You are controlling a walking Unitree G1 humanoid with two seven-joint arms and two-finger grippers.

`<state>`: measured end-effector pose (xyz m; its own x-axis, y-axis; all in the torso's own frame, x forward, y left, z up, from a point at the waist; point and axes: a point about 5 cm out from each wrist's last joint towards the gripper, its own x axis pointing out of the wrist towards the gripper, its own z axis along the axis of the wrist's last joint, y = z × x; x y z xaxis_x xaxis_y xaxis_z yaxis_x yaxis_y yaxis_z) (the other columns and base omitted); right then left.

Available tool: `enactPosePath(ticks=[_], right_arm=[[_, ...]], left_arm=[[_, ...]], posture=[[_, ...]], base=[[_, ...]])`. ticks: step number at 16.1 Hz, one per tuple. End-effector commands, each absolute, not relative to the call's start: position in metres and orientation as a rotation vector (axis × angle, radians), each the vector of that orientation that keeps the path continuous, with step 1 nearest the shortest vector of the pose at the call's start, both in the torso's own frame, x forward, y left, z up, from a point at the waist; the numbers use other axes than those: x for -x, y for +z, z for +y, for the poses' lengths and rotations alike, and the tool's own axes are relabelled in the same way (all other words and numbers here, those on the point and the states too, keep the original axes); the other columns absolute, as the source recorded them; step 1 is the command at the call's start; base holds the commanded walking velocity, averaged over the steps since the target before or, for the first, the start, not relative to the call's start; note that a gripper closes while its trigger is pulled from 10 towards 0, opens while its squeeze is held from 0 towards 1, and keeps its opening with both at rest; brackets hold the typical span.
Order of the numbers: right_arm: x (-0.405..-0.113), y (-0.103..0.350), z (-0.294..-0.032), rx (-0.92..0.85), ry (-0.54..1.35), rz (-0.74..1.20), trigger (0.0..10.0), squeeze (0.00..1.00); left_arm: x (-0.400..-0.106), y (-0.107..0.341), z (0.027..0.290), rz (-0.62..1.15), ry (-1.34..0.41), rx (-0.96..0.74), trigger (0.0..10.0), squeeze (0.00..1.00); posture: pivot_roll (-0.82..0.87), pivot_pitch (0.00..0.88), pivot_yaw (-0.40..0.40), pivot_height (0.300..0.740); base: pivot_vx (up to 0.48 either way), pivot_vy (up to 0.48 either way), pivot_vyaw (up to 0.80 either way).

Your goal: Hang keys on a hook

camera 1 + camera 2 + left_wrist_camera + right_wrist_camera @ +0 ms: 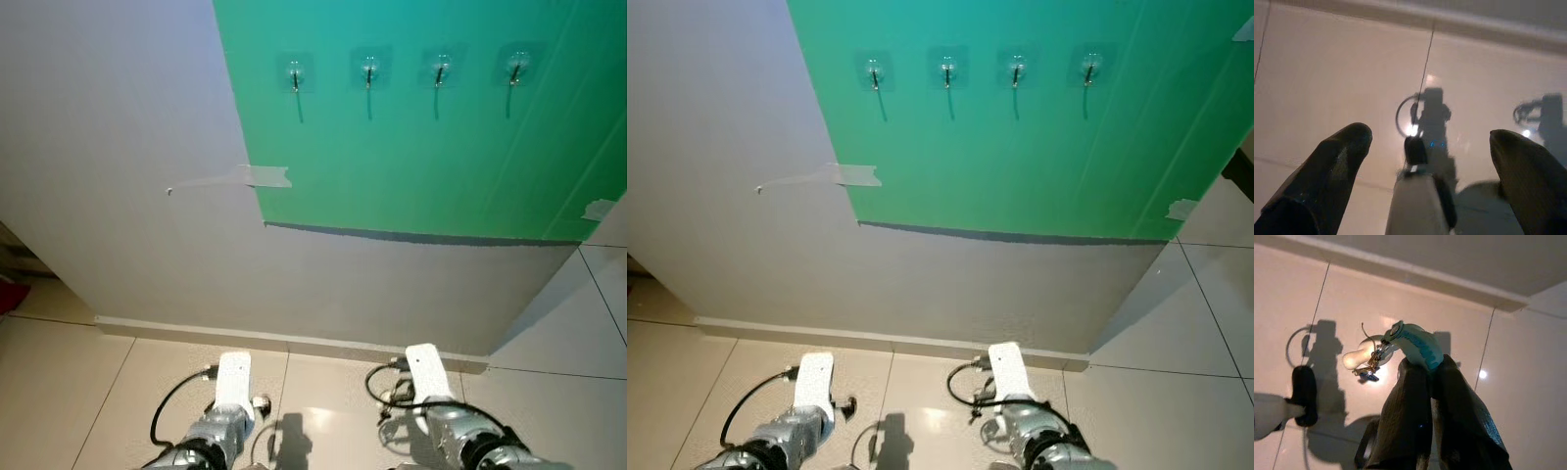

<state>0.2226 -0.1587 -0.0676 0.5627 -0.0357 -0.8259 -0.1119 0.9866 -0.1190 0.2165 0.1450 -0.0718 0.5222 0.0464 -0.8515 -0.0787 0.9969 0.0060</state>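
Keys (1371, 363) are dangling from a teal strap (1418, 347) that the right gripper (1425, 377) is pinching over the floor tiles (1528, 396). Left gripper (1430, 147) is gaping, holding nothing. Head views are showing four hooks (368, 70) on a green panel (441, 166) above both arms.

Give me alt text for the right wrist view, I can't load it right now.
The right gripper has its two black fingers shut on a teal strap, from which a small bunch of keys and a pale tag dangle above a glossy beige tiled floor. A white baseboard runs along the wall beyond.
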Motion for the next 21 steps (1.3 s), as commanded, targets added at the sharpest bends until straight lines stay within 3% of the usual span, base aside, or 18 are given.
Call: enactPosePath(ticks=[1, 10, 21], right_arm=[[-0.237, -0.059, -0.155, 0.142, 0.043, 0.911, 0.0, 0.00], [-0.270, -0.030, -0.164, 0.157, -0.047, 0.664, 0.0, 0.00], [-0.276, -0.023, -0.166, 0.169, -0.058, 0.585, 0.0, 0.00]], left_arm=[[-0.230, -0.063, 0.147, 0.956, 0.080, 0.041, 10.0, 0.00], [-0.269, -0.034, 0.145, 0.733, 0.088, 0.007, 10.0, 0.00], [-0.276, -0.027, 0.140, 0.664, 0.069, -0.037, 10.0, 0.00]], posture=[[-0.16, 0.000, 0.062, 0.740], [-0.15, 0.000, 0.063, 0.740], [-0.16, 0.000, 0.066, 0.740]], base=[[0.000, 0.000, 0.00], [0.000, 0.000, 0.00], [0.000, 0.000, 0.00]])
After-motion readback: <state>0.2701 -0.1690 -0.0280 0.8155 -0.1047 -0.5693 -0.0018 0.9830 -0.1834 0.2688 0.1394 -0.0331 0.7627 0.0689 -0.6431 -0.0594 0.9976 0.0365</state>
